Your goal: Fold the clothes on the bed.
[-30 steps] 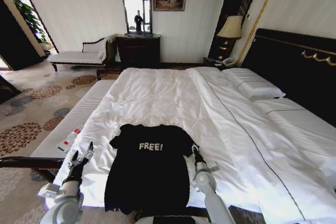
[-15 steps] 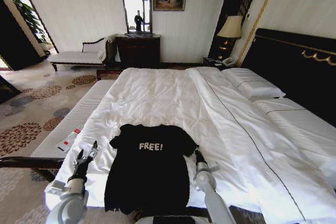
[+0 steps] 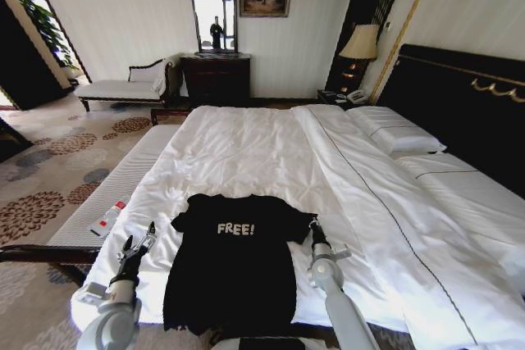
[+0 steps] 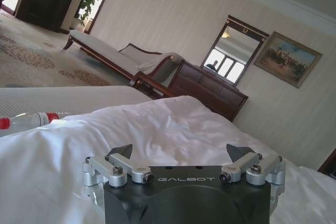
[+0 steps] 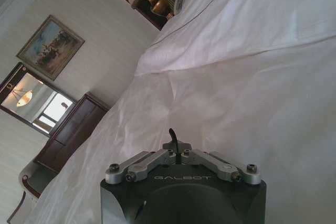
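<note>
Head view: bottle (image 3: 107, 219) beside bed (image 3: 246, 153)

T-shirt (image 3: 234, 264) lies on the bed (image 3: 262, 153) near its front edge (left tool (image 3: 137, 243) left, right tool (image 3: 313, 228) right).

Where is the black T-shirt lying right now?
In the head view the black T-shirt lies flat on the bed's near edge, between the left gripper and the right gripper.
</note>
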Controlling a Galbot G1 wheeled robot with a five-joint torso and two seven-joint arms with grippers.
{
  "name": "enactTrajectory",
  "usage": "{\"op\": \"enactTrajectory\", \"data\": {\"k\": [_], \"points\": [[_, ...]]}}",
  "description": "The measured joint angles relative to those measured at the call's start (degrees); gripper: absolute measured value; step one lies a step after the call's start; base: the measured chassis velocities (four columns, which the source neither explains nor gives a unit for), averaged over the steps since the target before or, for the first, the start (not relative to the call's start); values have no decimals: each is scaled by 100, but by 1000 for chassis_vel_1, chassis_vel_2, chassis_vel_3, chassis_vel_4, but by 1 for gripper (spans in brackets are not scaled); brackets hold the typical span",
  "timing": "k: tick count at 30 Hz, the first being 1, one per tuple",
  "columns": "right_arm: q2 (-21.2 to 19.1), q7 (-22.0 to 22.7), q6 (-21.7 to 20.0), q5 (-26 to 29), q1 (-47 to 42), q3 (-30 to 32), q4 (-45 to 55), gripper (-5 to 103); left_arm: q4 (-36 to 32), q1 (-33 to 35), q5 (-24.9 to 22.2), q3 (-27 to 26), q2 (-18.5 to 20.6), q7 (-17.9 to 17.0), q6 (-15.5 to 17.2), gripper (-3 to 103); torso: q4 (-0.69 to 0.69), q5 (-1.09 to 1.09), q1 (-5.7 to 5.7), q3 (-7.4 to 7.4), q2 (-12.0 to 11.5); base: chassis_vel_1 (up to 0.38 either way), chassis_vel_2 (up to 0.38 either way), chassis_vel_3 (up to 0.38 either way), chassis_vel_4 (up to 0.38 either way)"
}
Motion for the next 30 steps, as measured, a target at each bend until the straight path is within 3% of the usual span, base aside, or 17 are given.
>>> {"op": "enactTrajectory", "data": {"k": [13, 30], "points": [[-92, 0, -90, -181, -10, -49, 243, 0, -45, 167, 69, -16, -104, 9, -112, 100, 0, -1, 0, 0, 0, 0, 0, 0, 0], [-214, 272, 35, -234, 61, 48, -448, 0, -193, 440, 223, 5, -275, 4, -168, 100, 1, 0, 0, 0, 0, 0, 0, 0, 0]]}}
